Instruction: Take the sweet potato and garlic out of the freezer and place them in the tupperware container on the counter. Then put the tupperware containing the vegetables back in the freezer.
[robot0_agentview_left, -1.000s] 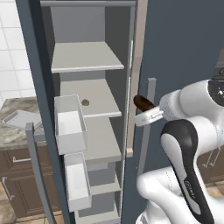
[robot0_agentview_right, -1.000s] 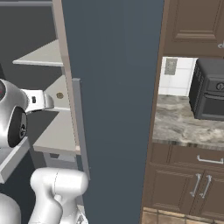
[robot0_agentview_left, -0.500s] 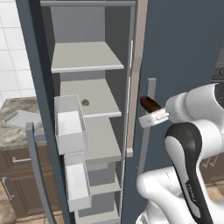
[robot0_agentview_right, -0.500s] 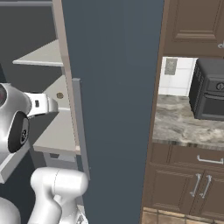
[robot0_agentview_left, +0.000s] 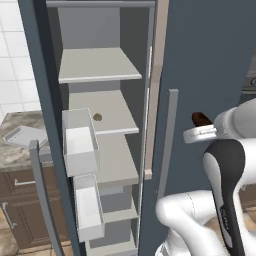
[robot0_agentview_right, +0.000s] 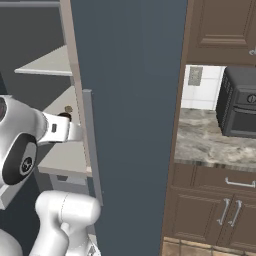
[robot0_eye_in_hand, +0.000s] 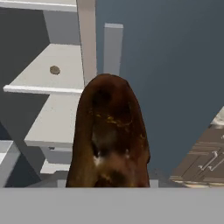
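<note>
In the left base view, the tupperware container (robot0_agentview_left: 22, 136) lies at the far left edge, resting on the table (robot0_agentview_left: 15, 156) beside the open freezer (robot0_agentview_left: 102, 150). Right of it, two white door bins (robot0_agentview_left: 80, 145) hang on the open freezer door, one above the other. The garlic (robot0_agentview_left: 97, 117) sits on the second light grey shelf (robot0_agentview_left: 107, 112), toward the middle of the frame. Further right, a long grey bar handle (robot0_agentview_left: 167, 140) runs vertically along the closed dark blue-grey door. At the right of the frame, the pincer (robot0_agentview_left: 200, 127) holds the sweet potato (robot0_agentview_left: 201, 118) in front of that door, outside the freezer compartment; the dark reddish-brown lump projects above the white hand. In the right base view, the pincer (robot0_agentview_right: 67, 125) appears at the left, level with the shelf that carries the garlic (robot0_agentview_right: 68, 108), and a dark oven-like appliance (robot0_agentview_right: 239, 102) stands on the table (robot0_agentview_right: 210, 142) at the right. In the hand view, the garlic (robot0_eye_in_hand: 54, 70) lies on its shelf at upper left, and the sweet potato (robot0_eye_in_hand: 109, 135) occupies the lower centre, pinched in the pincer, whose fingertips are hidden behind it.
</note>
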